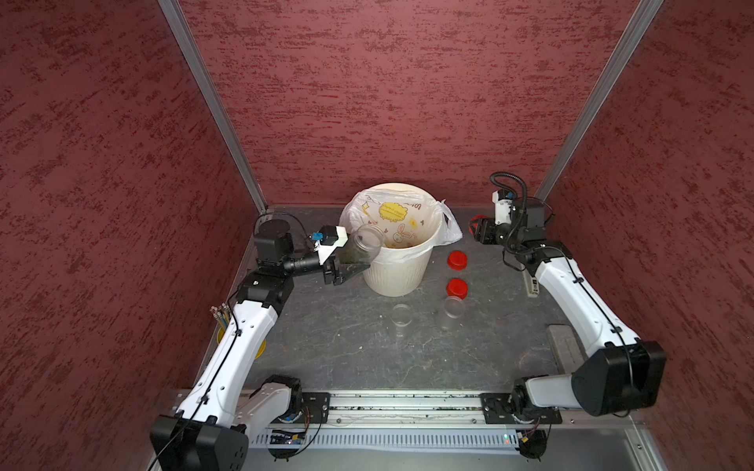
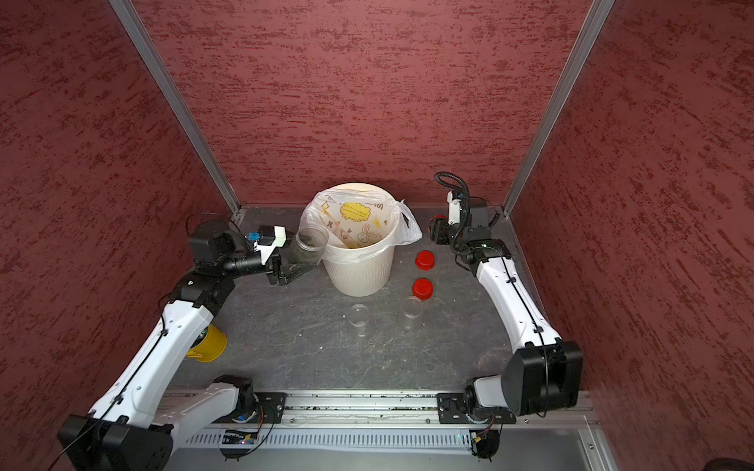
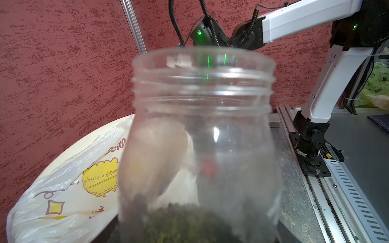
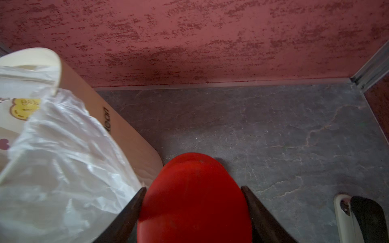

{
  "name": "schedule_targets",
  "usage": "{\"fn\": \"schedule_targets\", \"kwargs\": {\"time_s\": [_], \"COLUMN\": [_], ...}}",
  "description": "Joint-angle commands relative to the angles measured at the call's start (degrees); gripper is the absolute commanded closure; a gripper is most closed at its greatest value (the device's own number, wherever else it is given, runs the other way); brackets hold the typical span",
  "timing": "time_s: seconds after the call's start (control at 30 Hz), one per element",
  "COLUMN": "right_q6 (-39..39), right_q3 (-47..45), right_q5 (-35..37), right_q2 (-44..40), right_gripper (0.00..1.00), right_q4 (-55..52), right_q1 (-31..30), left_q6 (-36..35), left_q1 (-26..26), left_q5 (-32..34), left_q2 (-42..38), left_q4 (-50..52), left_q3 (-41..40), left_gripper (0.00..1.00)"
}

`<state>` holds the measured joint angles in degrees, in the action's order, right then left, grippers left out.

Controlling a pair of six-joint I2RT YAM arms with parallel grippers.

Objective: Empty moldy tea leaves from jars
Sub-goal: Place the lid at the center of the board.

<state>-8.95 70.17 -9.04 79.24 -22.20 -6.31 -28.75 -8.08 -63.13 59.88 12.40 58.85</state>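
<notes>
Clear plastic, the open jar [image 1: 366,244] sits clamped in the left gripper [image 1: 351,261] beside the bin [image 1: 393,277], mouth tipped toward its rim so the tea leaves [image 3: 189,223] at the bottom can pour. The right gripper [image 4: 193,188] pinches a red cap [image 4: 193,210] clear, near the bench's [image 1: 347,354] back right corner.

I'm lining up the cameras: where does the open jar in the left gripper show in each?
Both top views: jar just left of the bin, tilted toward it.
Left wrist: jar fills the middle.
Right wrist: not in it.
Shared landmark: the bag-lined bin.
</notes>
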Motion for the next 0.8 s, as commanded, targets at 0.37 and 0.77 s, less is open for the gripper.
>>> {"fn": "schedule_targets", "kwargs": {"time_s": [0.37,0.77], "right_q6": [-7.9,-7.8], "right_q3": [-13.1,-15.5], "right_q5": [1.6,4.5], "right_q2": [6.1,12.3], "right_gripper": [0.72,0.7], "right_q4": [14.4,15.5], "right_q1": [4.5,5.6], "left_q6": [0.7,0.6], "left_q1": [0.3,0.3], "left_q5": [-0.3,-0.2], "left_q2": [-0.8,-1.2], "left_q4": [-1.3,-1.1], "left_q3": [-0.3,-0.4], "left_gripper": [0.36,0.35]}}
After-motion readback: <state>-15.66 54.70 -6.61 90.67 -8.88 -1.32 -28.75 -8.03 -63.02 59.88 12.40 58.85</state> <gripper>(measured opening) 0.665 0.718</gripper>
